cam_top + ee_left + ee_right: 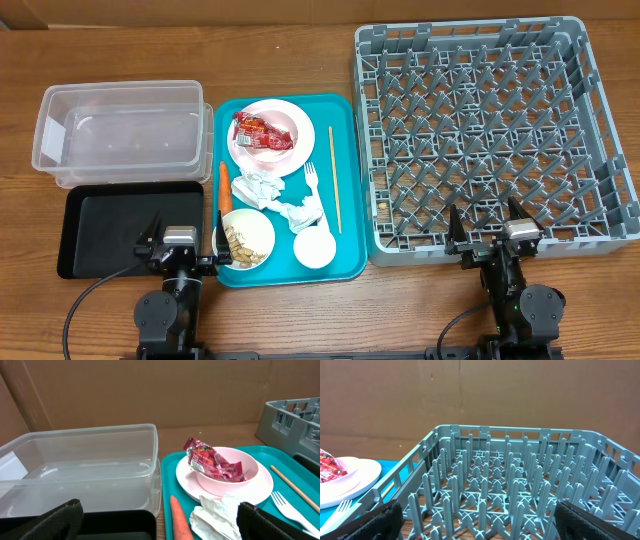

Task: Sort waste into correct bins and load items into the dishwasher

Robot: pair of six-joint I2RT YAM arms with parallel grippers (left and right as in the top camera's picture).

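Overhead and wrist views of the desk, read from the near edge to the far edge.

**Near edge.** The left arm (165,305) and right arm (522,300) stand here. The left jaws are wide apart with nothing between them, above the near right corner of the black tray (75,235). The right jaws are likewise spread and empty, above the near rim of the grey dish rack (366,150).

**Centre, on the teal tray (345,268).**
- In its near left corner is a white bowl (262,224) holding beige food scraps (238,246).
- A small white cup (313,249) sits to the right of that bowl.
- Behind them lie two crumpled napkins (255,187) (303,212).
- The carrot (225,187) lies along the tray's left edge.
- The white fork (312,183) and the chopstick (334,180) lie toward its right edge.
- In the far half sits the pink plate (297,118). It carries a pink bowl (220,482) that holds the red wrapper (258,133).

**Far left.** The clear tub (45,130) stands just behind the black tray.

**Right.** The dish rack runs from near the front edge to the far edge of the desk. Its pegs stand upright.
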